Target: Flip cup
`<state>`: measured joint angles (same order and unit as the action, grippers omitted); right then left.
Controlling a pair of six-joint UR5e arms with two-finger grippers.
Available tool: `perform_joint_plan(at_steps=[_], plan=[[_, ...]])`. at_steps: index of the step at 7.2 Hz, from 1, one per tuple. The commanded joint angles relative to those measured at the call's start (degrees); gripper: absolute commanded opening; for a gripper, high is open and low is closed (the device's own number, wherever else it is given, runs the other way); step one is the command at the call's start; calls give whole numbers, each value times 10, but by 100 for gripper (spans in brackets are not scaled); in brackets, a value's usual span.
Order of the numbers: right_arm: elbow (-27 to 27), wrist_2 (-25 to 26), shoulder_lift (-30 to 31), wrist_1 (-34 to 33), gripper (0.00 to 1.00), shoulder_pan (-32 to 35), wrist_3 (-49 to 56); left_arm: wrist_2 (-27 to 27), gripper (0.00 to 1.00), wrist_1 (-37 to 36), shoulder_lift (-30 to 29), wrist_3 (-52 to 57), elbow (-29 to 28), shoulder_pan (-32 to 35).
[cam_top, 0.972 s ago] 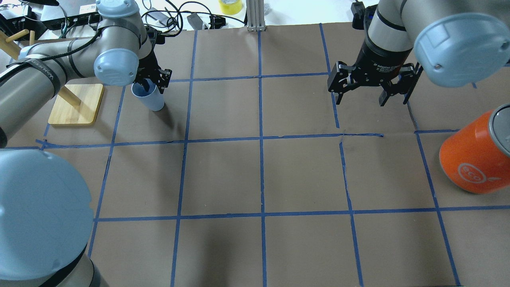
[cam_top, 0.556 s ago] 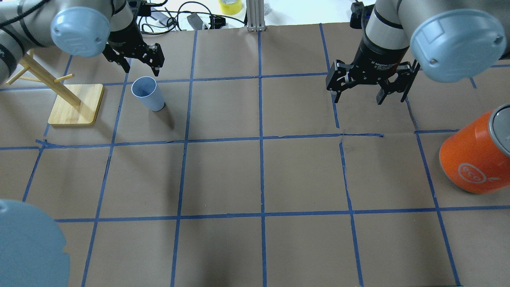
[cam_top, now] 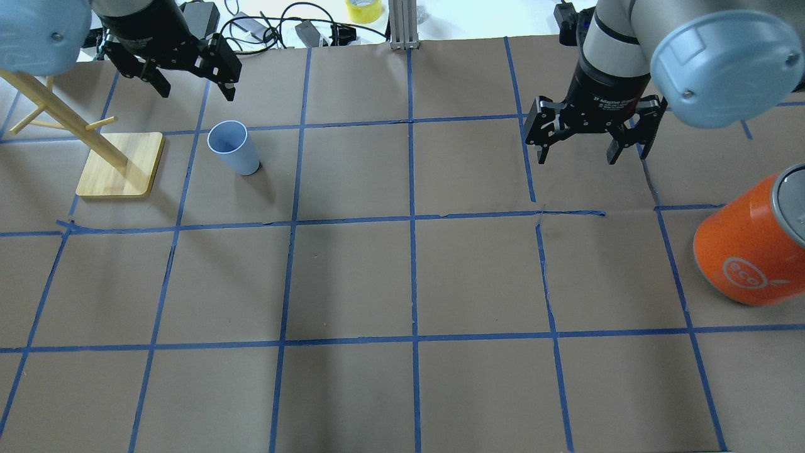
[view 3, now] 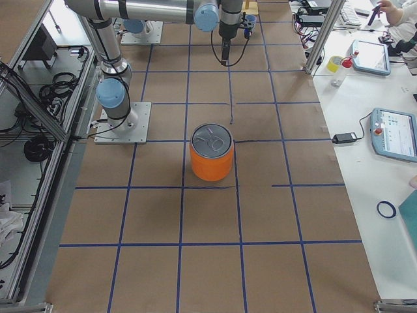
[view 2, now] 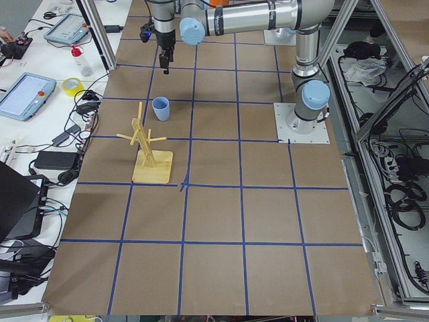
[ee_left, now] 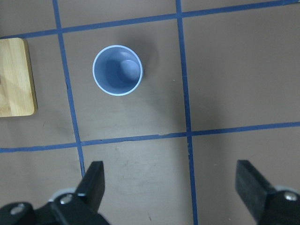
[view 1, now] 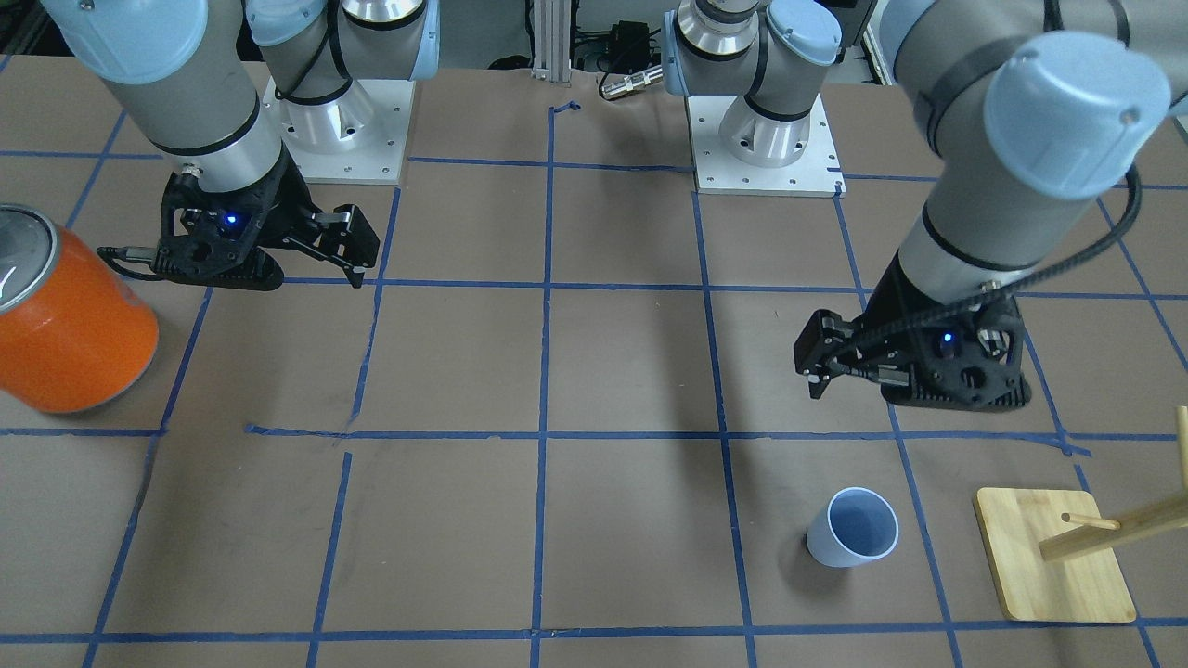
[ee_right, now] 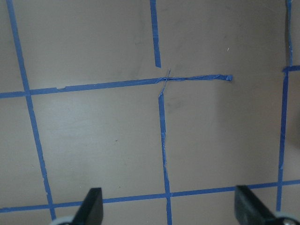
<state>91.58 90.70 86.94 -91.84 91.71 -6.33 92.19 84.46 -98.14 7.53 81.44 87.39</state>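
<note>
The small pale blue cup stands upright, mouth up, on the brown table paper beside a wooden stand; it also shows in the front view, the left side view and the left wrist view. My left gripper is open and empty, raised above the table and slightly nearer to me than the cup, apart from it. Its fingers frame the bottom of the left wrist view. My right gripper is open and empty, hanging over bare paper on the right; the right wrist view shows only tape lines below it.
A wooden mug tree with a square base stands just left of the cup. A big orange can with a silver top stands at the right edge. Cables and a yellow tape roll lie beyond the far edge.
My left gripper, which was at the cup's rim a second ago, has let go and pulled up and back toward me. The cup stays upright in place. The right gripper barely shifted.
</note>
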Motion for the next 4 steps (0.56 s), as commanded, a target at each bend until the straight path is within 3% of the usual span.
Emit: perform_joint_plan(at_steps=[1,4], plan=[[-3,-28,27,3,100,0,-1,7,100,5,45,-18,52,22],[1,-26,28,-1,100,1,-1,13,100,5,84,-36,93,33]])
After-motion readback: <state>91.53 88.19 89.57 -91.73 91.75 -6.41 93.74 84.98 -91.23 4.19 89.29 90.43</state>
